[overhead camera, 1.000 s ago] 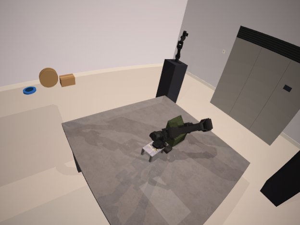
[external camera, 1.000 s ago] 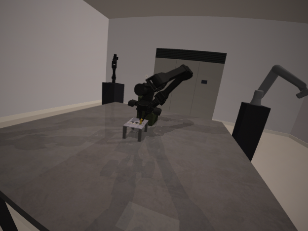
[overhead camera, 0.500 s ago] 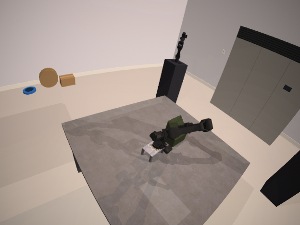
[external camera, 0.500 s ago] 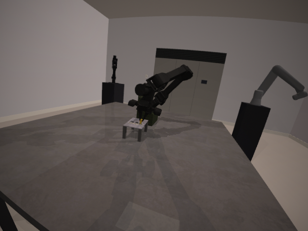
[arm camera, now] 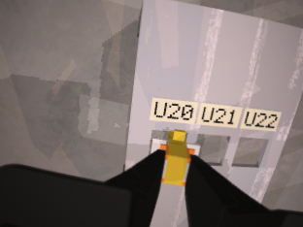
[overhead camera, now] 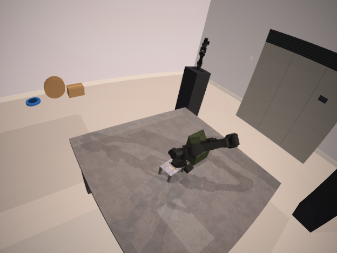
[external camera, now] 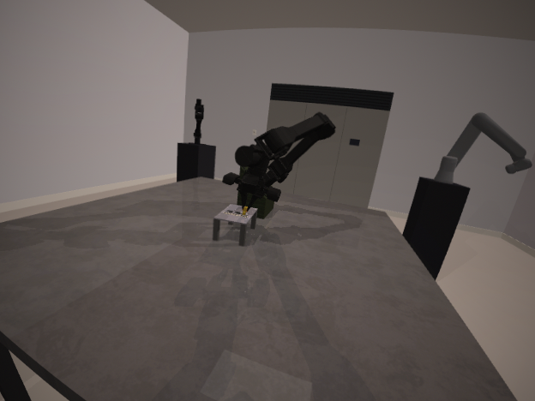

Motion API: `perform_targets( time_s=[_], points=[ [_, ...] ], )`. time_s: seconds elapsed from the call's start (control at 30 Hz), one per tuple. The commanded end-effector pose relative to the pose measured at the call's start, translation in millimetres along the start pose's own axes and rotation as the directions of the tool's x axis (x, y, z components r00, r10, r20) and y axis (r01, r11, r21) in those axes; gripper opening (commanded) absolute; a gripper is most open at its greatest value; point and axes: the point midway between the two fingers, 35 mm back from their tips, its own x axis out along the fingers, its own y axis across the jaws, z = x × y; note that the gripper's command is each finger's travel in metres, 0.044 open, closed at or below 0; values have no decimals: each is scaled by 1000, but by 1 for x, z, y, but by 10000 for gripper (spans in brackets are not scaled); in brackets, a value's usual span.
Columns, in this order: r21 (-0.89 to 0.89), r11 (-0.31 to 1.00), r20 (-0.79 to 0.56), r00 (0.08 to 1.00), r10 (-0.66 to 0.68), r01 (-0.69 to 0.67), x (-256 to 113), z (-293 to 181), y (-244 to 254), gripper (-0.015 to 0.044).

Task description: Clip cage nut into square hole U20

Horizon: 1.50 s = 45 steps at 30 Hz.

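"What is seen of the cage nut?"

"A small, narrow yellow piece is shown, with a short yellow tab at its upper end in the wrist view. Bright orange patches are seen at its sides and its lower corners. Pale edging is visible to either side of it; whether this belongs to the nut cannot be told."

"And where is it placed?"

"It is held at the square hole marked U20, just below the printed label in the wrist view, and the hole is partly covered by it. How deep the wings are seated is not shown. The pale rail plate is raised on short grey legs. In the top view, it is set between the middle of the desk and its upper right edge; in the exterior view, it is placed toward the far edge, well apart from the far right corner."

"How is the pincer set?"

"It is almost closed, with only a narrow gap left, and that gap is filled by the nut. The yellow body is gripped from both sides by the dark, tapering fingers. The pincer is pointed down over the plate. Whether the plate is touched by the fingertips cannot be told. The holes marked U21 and U22 are left unfilled alongside."
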Motion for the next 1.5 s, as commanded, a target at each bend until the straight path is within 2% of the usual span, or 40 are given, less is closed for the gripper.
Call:
perform_targets(
  time_s=[0.0, 1.47],
  points=[
    [3, 1000, 2, 1000, -15, 15, -1, 0, 0, 36],
    [3, 999, 2, 999, -35, 35, 0, 0, 1, 36]
  ],
)
